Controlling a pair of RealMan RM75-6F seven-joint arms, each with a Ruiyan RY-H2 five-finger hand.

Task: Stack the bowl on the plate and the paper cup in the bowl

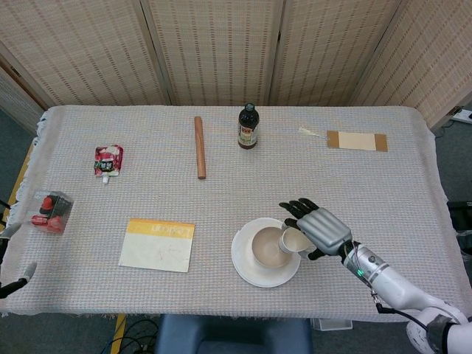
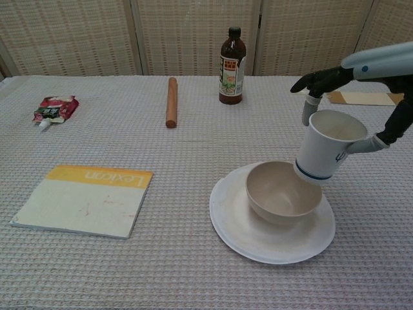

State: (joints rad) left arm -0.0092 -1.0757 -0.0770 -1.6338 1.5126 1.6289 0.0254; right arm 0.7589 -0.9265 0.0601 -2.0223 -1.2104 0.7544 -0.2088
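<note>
A beige bowl (image 2: 282, 191) (image 1: 268, 248) sits on the white plate (image 2: 271, 236) (image 1: 243, 268) near the table's front edge. My right hand (image 2: 361, 84) (image 1: 318, 228) holds the white paper cup (image 2: 326, 146) (image 1: 293, 241) in the air, tilted, its base just above the bowl's right rim. The cup's mouth faces up and to the right. My left hand (image 1: 15, 279) shows only as fingertips at the far left edge of the head view; its state is unclear.
A yellow and white book (image 2: 84, 199) lies front left. A wooden rolling pin (image 2: 171, 101) and a dark sauce bottle (image 2: 232, 58) stand further back. A red pouch (image 2: 55, 108), a cardboard strip (image 2: 368, 97) and a small clear box (image 1: 50, 212) lie towards the edges.
</note>
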